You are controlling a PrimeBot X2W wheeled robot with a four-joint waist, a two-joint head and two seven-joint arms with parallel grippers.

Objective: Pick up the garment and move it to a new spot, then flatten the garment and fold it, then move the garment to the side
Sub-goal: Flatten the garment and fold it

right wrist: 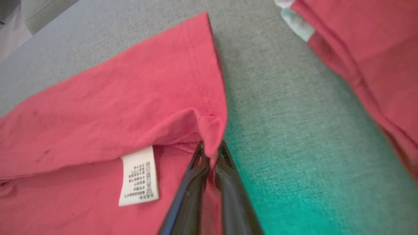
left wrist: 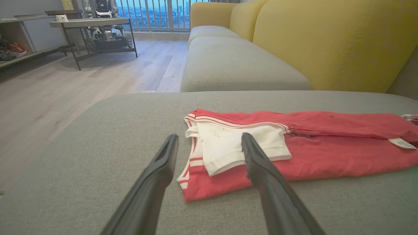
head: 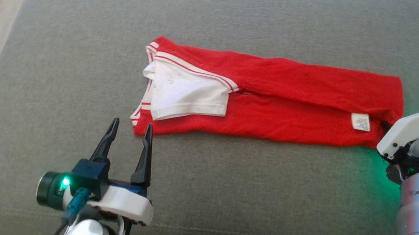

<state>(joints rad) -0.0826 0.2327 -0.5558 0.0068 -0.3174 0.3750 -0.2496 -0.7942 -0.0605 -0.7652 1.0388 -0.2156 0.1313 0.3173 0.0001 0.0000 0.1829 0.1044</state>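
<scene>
Pinching red T-shirt hem at three o'clock with right fingers; holding left fingers wide apart at seven o'clock.

Soft, even daylight enters from the window far off in the left wrist view, shadows are faint, a green glow tints the grey cushion, and the right wrist view blurs toward its right edge.

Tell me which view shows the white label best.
Right wrist view: the label is close, print lines visible. Head view shows it small and blank; left wrist view, tiny at the right edge.
</scene>
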